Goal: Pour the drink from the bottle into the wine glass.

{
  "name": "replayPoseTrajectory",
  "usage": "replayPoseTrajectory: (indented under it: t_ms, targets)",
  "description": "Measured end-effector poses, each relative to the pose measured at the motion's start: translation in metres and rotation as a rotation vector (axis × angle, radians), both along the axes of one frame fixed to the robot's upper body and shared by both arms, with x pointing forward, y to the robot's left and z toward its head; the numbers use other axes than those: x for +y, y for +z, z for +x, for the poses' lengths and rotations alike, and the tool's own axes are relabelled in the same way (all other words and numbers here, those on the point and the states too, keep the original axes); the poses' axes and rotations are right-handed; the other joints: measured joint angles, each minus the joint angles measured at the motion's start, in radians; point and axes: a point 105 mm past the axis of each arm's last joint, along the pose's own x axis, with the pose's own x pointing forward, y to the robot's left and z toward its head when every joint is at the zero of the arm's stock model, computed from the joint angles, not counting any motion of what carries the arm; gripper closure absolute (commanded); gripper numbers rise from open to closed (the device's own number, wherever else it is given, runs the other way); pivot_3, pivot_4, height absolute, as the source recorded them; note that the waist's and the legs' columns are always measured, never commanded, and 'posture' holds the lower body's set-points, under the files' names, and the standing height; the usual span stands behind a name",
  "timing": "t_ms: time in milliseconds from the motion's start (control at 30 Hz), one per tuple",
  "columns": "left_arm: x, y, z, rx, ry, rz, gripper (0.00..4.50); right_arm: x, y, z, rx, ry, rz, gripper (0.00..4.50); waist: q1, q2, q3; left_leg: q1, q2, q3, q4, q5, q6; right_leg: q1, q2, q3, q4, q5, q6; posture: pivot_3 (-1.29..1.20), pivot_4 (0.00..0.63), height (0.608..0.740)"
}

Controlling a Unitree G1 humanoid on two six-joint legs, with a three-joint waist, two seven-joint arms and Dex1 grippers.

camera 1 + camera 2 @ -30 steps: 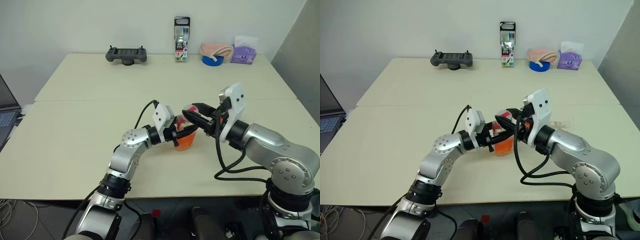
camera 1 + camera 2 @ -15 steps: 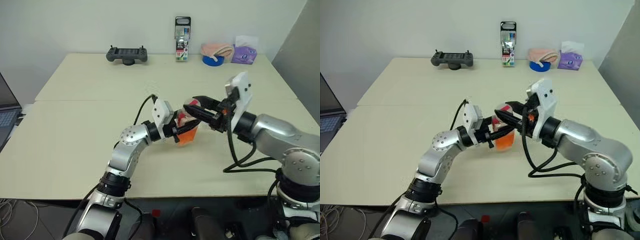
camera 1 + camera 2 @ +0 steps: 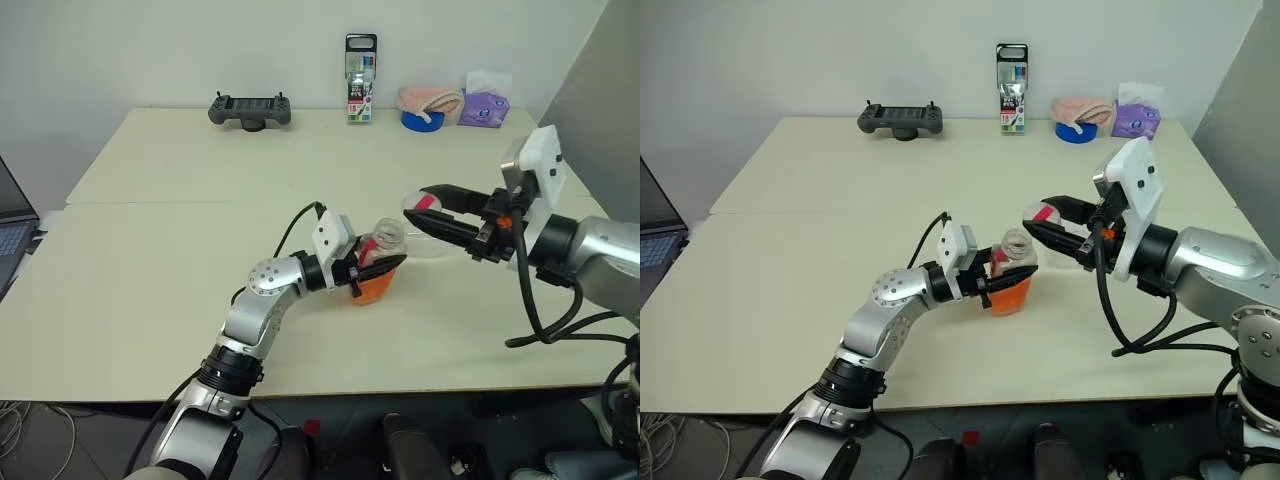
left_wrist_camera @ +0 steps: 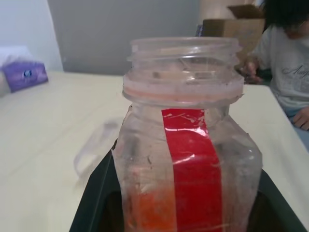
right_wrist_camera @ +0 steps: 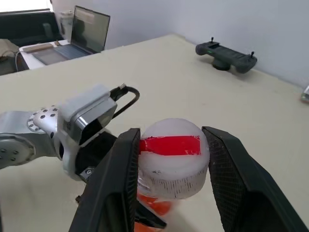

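Cap off, park it before pouring.
Left gripper (image 3: 358, 276) clamped tight on small squarish clear plastic bottle (image 3: 376, 268); right gripper (image 3: 412, 211) pinches red-and-white screw cap (image 5: 172, 157).

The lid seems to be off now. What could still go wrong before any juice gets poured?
The left tool holds the open bottle at a slight tilt, so the orange drink might slosh out early. The right tool grips the cap above the table; if it slips, the cap could roll away. The clear wine glass lies on its side to the right of the bottle and could be bumped.
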Motion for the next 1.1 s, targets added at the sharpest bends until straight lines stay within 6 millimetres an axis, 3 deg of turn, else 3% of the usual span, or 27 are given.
replayPoseTrajectory:
  t_ms: [167,233,300,400,500,533,633,700,800,1000,1100]
  targets:
    - [-0.002,0.002,0.000,-0.003,-0.004,-0.007,2.82,0.007,0.000,-0.001,-0.024,0.095,-0.055,2.79,0.003,0.000,0.000,0.000,-0.001,0.001,0.000,0.000,0.000,0.000,-0.001,0.001,-0.001,0.000,0.000,0.00,0.150,0.740]
    - [-0.002,0.004,0.000,-0.008,-0.004,-0.013,2.83,-0.004,0.005,0.011,-0.046,0.017,-0.027,2.80,0.004,0.000,0.000,-0.001,-0.001,0.001,0.000,0.000,0.000,0.000,-0.002,0.001,-0.001,0.000,0.000,0.00,0.150,0.740]
    - [-0.003,0.010,0.003,-0.023,0.000,-0.026,2.83,-0.037,0.001,0.030,-0.048,-0.180,0.036,2.80,0.013,-0.001,0.000,-0.001,-0.001,0.000,0.000,0.000,0.000,0.001,-0.002,0.000,-0.001,0.001,-0.001,0.00,0.150,0.740]
    - [0.003,0.016,0.006,-0.035,0.021,-0.040,2.83,-0.093,-0.041,0.042,0.053,-0.497,0.130,2.80,0.031,-0.002,-0.001,-0.002,-0.002,0.000,-0.001,0.000,0.000,0.000,-0.002,0.000,-0.001,0.002,-0.003,0.00,0.150,0.740]
    - [0.006,0.017,0.008,-0.037,0.032,-0.045,2.83,-0.133,-0.105,0.033,0.212,-0.761,0.200,2.80,0.033,0.000,-0.001,-0.002,-0.002,0.002,-0.001,0.000,0.000,-0.002,-0.004,0.002,-0.001,0.002,-0.004,0.00,0.150,0.740]
    - [0.006,0.018,0.009,-0.038,0.032,-0.046,2.83,-0.139,-0.122,0.028,0.261,-0.807,0.202,2.80,0.033,0.000,-0.001,-0.002,-0.002,0.002,-0.001,0.000,0.000,-0.002,-0.004,0.002,0.000,0.002,-0.003,0.00,0.150,0.740]
    - [0.005,0.019,0.009,-0.040,0.031,-0.047,2.83,-0.144,-0.164,0.012,0.353,-0.883,0.174,1.87,0.026,0.000,-0.001,0.000,-0.002,0.003,-0.001,0.000,0.000,-0.001,-0.004,0.003,-0.001,0.000,0.000,0.00,0.150,0.740]
    - [0.005,0.019,0.009,-0.040,0.030,-0.047,2.83,-0.143,-0.181,0.013,0.383,-0.909,0.159,1.14,0.012,0.000,-0.001,0.001,-0.002,0.004,0.000,0.000,0.000,0.000,-0.003,0.004,0.000,0.000,0.001,0.00,0.150,0.740]
    - [0.004,0.018,0.010,-0.038,0.027,-0.048,2.83,-0.145,-0.182,0.019,0.351,-0.928,0.135,0.04,0.004,0.000,-0.001,0.002,-0.002,0.004,0.000,0.001,0.001,0.002,-0.001,0.004,0.000,0.002,0.001,0.00,0.150,0.740]
    - [0.015,0.015,0.026,-0.013,0.095,-0.053,2.83,-0.150,-0.171,0.023,0.306,-0.926,0.079,0.00,0.004,0.001,-0.001,0.001,-0.001,0.002,-0.001,0.001,0.001,0.001,0.000,0.003,-0.001,0.002,0.001,0.00,0.150,0.740]
    - [0.031,0.020,0.041,-0.002,0.180,-0.076,2.83,-0.142,-0.150,0.023,0.262,-0.846,0.023,0.00,0.002,0.000,-0.001,0.000,-0.001,0.002,0.000,0.001,0.001,0.000,0.000,0.003,-0.001,0.002,0.001,0.00,0.150,0.740]
